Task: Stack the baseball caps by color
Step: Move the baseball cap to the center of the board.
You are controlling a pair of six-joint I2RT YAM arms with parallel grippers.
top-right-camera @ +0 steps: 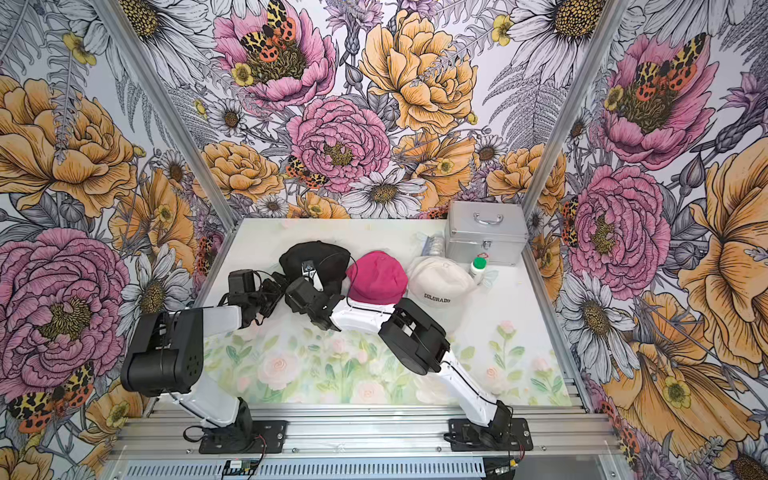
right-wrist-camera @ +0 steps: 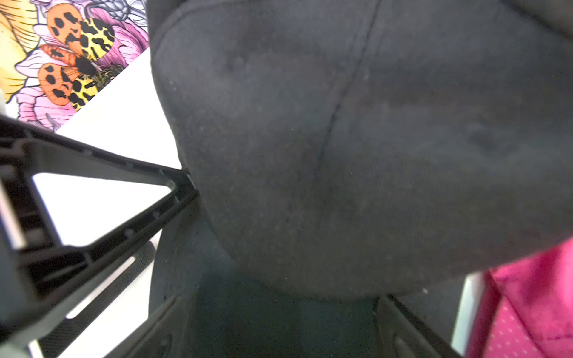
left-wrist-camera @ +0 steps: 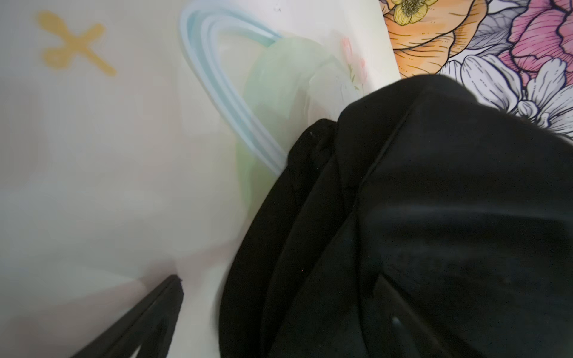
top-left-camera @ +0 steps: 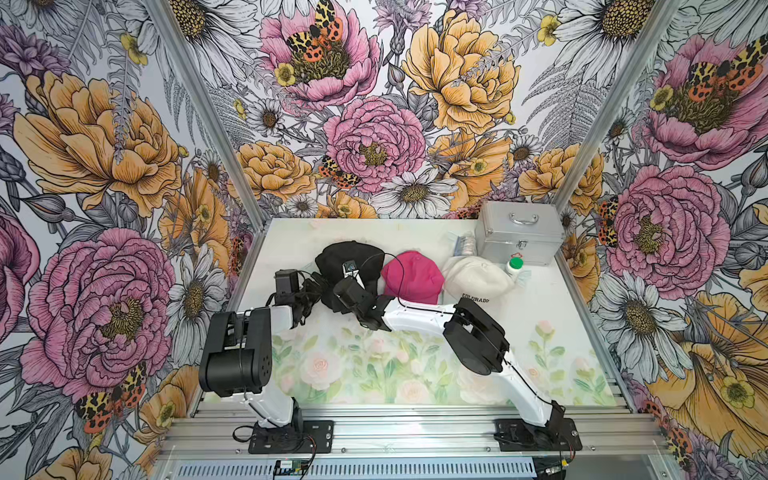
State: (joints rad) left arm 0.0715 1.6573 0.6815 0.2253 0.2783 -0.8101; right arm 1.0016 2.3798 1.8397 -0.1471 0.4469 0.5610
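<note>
Black caps point(top-left-camera: 332, 257), pink caps point(top-left-camera: 411, 276), white caps point(top-left-camera: 478, 276): grouped by color, in a row. Left gripper point(top-left-camera: 312, 287), right gripper point(top-left-camera: 352, 272): spread wide at black ones, probably squaring them.

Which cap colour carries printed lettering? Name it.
The cream-white caps, nearest the silver case: black "COLORADO" runs across the front. The black caps and hot pink caps show no lettering.

Black cap point(top-left-camera: 332, 255), pink cap point(top-left-camera: 411, 276), cream cap point(top-left-camera: 478, 274)

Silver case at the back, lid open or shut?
Shut. The silver case has its lid flat on the body, handle on top.
</note>
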